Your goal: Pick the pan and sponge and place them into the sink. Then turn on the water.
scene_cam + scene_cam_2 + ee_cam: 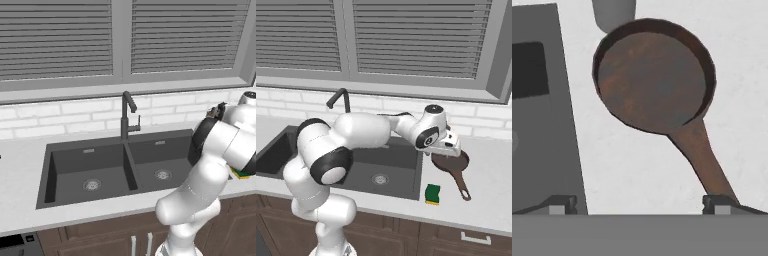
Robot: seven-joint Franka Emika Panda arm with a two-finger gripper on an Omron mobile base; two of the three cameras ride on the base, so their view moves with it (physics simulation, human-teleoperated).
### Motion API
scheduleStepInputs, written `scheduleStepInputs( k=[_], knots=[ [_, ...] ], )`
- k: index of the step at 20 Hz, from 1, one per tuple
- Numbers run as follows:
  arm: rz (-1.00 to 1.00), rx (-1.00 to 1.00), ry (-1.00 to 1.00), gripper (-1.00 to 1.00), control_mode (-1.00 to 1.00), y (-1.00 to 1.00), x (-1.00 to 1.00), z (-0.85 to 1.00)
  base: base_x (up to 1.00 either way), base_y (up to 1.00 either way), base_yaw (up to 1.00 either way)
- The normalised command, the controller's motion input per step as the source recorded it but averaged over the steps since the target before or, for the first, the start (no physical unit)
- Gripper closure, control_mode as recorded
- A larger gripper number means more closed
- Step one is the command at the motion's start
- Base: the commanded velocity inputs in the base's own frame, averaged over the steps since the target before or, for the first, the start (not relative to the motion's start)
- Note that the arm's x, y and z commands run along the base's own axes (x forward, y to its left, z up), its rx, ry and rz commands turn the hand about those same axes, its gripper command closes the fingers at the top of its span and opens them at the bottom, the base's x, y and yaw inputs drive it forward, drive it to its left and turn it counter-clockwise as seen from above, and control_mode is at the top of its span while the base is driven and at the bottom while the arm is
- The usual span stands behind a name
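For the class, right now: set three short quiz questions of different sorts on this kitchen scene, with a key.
1. True or false: the pan already lies in the sink.
2. Multiple choice: the sponge lies A) in a basin, B) on the counter in front of the pan, right of the sink, C) on the windowsill.
3. Short answer: how do the jaws of the gripper stand, and what lies beneath them?

Key
1. False: it rests on the counter, right of the sink.
2. B.
3. Open and empty, above the pan, one fingertip near the end of its handle.
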Motion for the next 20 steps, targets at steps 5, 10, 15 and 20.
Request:
scheduleStepInputs(
  k=[5,10,15,20],
  knots=[
    [0.15,0.0,0.07,-1.0,-1.0,-0.59,-0.01,-0.3,0.0,0.0,0.0],
    [0.03,0.0,0.1,-1.0,-1.0,-0.17,-0.01,-0.09,0.0,0.0,0.0],
    [0.0,0.0,0.09,-1.0,-1.0,-0.04,0.0,-0.08,0.0,0.0,0.0],
    [0.0,0.0,0.03,-1.0,-1.0,0.0,0.0,-0.3,0.0,0.0,0.0]
  ],
)
